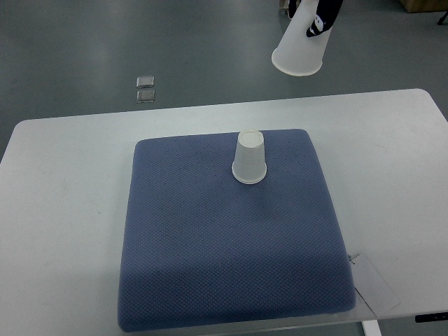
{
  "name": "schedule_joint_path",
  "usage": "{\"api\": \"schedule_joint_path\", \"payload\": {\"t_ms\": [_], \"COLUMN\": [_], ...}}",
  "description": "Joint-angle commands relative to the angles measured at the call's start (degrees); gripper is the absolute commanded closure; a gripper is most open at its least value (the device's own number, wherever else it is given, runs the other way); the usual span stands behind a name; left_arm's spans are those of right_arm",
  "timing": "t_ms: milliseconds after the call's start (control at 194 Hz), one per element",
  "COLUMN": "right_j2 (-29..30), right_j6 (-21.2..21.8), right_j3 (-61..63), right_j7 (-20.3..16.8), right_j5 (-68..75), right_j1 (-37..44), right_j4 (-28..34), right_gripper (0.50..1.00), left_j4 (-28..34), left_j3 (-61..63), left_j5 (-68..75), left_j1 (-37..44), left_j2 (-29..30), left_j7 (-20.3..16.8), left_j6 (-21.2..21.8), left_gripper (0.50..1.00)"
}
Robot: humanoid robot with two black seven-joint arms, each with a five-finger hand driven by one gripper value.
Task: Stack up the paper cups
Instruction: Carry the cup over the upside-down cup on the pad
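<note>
White table [63, 182], blue cushion [224, 259]. Cup [250, 157] upside down, far middle, no print. Hand [318, 15] at top edge, side unclear, holds second cup [299, 49], unmarked.

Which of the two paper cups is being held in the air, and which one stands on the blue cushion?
The cup at the top is held by a hand, mouth down, above the floor beyond the table. The other cup stands upside down on the blue cushion.

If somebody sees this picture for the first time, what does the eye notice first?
First the big blue cushion covering the middle of the white table, with one white paper cup standing upside down near its far edge. Then a second paper cup held up at the top edge by a dark hand.
</note>
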Motion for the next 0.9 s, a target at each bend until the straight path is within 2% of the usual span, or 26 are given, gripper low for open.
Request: {"api": "schedule_joint_path", "payload": {"t_ms": [0,268,895], "right_j2": [3.1,9.7,12.2], "right_j6": [-0.1,-0.2,-2.8], "right_j3": [2.1,3.8,3.8], "right_j7": [0.0,-0.1,-0.1], "right_j5": [0.1,1.9,2.1], "right_j1": [-1.6,-5.5,-10.2], "right_j4": [-1.6,-3.2,-3.2], "right_gripper": [0.879,0.875,0.875], "left_j4": [0.0,0.0,0.0], "left_j3": [0.0,0.0,0.0], "left_j5": [0.0,0.0,0.0], "left_j1": [0.0,0.0,0.0], "left_j2": [0.0,0.0,0.0], "left_j7": [0.0,0.0,0.0], "left_j6": [0.0,0.0,0.0], "left_gripper": [0.500,0.500,0.500]}}
